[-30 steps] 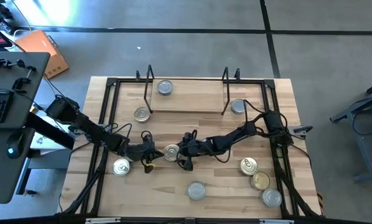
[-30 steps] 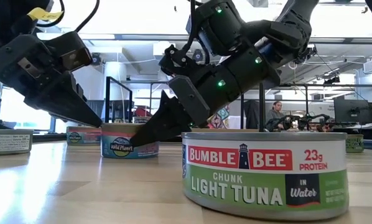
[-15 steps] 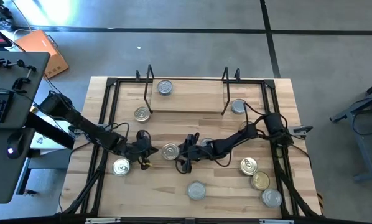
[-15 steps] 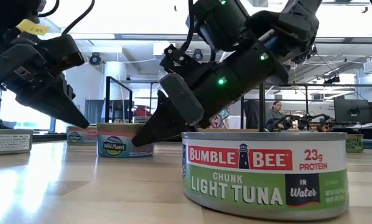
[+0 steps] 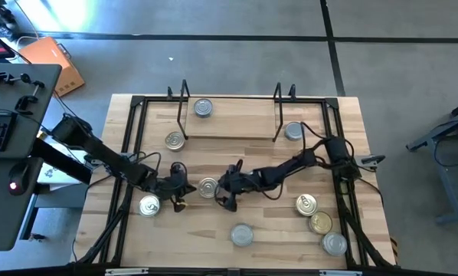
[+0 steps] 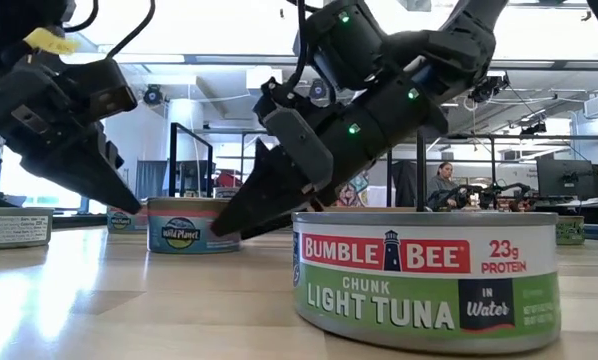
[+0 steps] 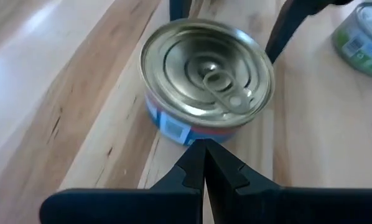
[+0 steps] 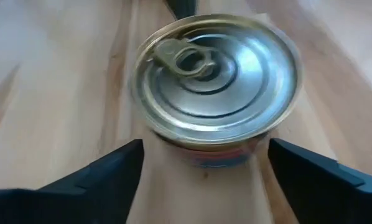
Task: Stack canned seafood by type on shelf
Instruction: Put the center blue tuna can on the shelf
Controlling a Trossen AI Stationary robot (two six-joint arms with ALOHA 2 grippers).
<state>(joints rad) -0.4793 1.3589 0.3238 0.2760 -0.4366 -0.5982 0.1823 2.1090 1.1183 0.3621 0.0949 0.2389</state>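
Wood worktop [image 5: 214, 157], mid-field. Right gripper [image 5: 223, 189] fingers spread wide, flanking gold ring-pull tin [image 5: 207, 186] without touching it. Left gripper [image 5: 184, 188] fingers pressed together, tips just beside the tin's opposite side. Tin sits flat, well short of shelf [image 5: 229, 123]. Likely rigid, smooth, slippery metal, moderately weighty; best gripped across the side wall, below the rim.
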